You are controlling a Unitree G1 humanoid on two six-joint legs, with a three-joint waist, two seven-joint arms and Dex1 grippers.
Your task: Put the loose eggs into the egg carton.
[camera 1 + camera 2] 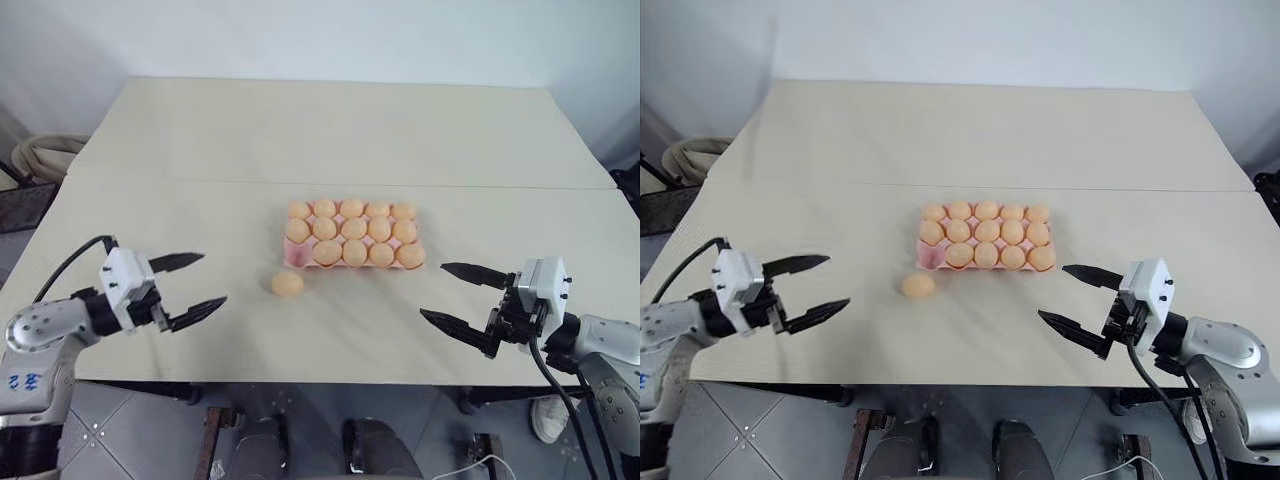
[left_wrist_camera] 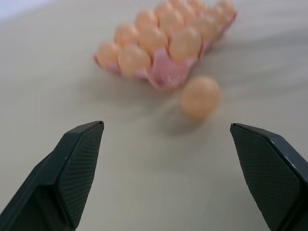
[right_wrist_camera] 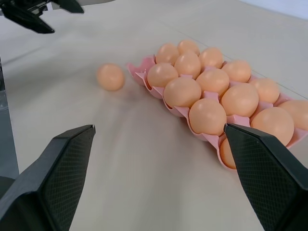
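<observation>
Your left gripper point(image 1: 192, 281), black two-fingered, hangs over the near-left part of the pale beige table point(image 1: 330, 140), pointing roughly level twd the middle; its fingers are spread wide w/ nothing between them. Your right gripper point(image 1: 462, 297) mirrors it over the near-right part, pointing in twd the middle, fingers just as wide apart and empty. Both sit well apart from the eggs.

The flat pink moulded egg carton point(image 1: 296, 258) lies mid-table, lidless, 3 rows of 5 cups. You've got 14 smooth pale orange-tan eggs seated in it; the cup at the near-left corner shows bare pink, no egg. One loose orange-tan egg point(image 1: 287, 284) lies on the table just beside that corner, on the near-left side, not touching the carton as far as you can tell. In the right wrist view the same loose egg sits past the carton's far end, w/ the left gripper's fingertips point(image 3: 29, 20) beyond it.
</observation>
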